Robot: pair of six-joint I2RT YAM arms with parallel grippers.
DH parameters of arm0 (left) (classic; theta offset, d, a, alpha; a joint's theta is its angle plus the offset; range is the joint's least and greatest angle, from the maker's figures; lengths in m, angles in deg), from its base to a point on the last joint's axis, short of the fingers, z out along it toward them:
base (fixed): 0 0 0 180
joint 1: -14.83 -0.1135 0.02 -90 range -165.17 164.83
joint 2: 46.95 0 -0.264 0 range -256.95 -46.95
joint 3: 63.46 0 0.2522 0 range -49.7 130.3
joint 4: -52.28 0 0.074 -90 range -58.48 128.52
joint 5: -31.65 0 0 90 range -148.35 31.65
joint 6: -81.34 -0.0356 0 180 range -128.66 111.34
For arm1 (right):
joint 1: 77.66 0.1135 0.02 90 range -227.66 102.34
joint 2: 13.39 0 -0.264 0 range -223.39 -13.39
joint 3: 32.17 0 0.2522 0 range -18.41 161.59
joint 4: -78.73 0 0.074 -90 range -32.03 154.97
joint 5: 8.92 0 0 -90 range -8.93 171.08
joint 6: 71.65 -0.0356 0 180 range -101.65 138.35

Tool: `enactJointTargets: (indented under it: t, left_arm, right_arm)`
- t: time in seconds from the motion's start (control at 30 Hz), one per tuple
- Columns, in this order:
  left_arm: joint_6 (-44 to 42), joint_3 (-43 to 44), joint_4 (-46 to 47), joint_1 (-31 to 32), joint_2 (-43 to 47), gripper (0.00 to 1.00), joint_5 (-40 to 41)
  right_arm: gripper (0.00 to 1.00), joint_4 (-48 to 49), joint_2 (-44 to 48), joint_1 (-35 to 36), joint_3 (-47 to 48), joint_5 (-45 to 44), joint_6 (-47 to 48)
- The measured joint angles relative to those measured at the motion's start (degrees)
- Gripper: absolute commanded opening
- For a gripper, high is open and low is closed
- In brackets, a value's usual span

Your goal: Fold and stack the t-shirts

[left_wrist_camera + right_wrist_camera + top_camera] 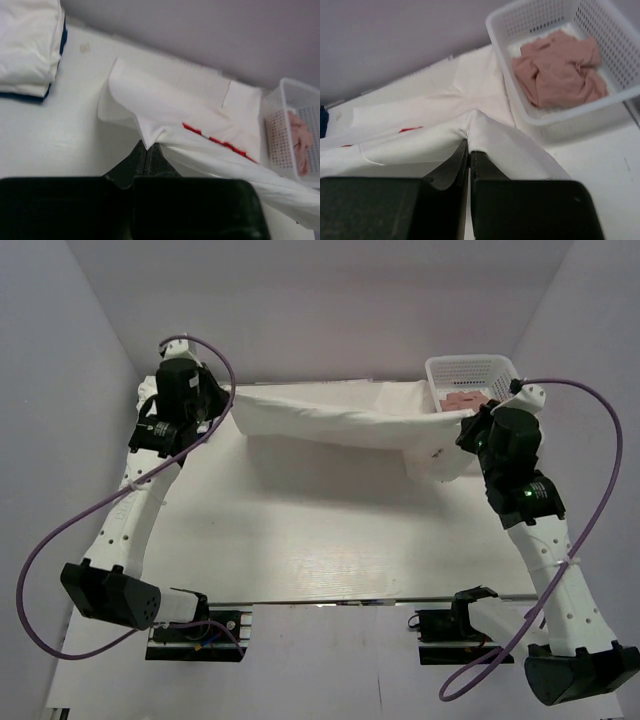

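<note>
Tabletop (300, 540), left gripper (148, 149), right gripper (469, 146) — pinching t-shirt (330, 418)

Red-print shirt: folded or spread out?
Spread: the t-shirt hangs stretched between left pincer and right pincer, each shut on an edge.

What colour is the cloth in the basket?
Pink; the cloth shows best in the right wrist view.
</note>
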Motion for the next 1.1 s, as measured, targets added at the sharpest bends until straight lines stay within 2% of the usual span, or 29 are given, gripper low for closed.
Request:
enactJointTargets:
  t: [0.37,0.53,0.7,0.87,1.1]
  left_arm:
    - [-8.13,19.56,4.48,0.0,0.94,0.0,2.49]
    - [-11.1,26.99,5.95,0.07,1.36,0.0,2.91]
    - [-13.68,29.77,8.09,0.22,2.56,0.0,4.7]
    - [-15.41,31.8,9.49,0.39,1.55,0.0,7.28]
    - [-17.79,33.14,13.35,0.35,-7.02,0.0,11.93]
  right_arm:
    - [0.0,5.95,-3.34,0.09,21.24,0.98,13.25]
    - [0.0,8.09,-3.52,0.13,27.71,3.06,17.73]
    - [0.0,10.14,-4.39,0.37,31.34,4.48,21.22]
    - [0.0,11.89,-9.53,0.5,35.28,5.44,24.02]
    - [0.0,14.93,-20.92,0.39,36.26,5.2,25.66]
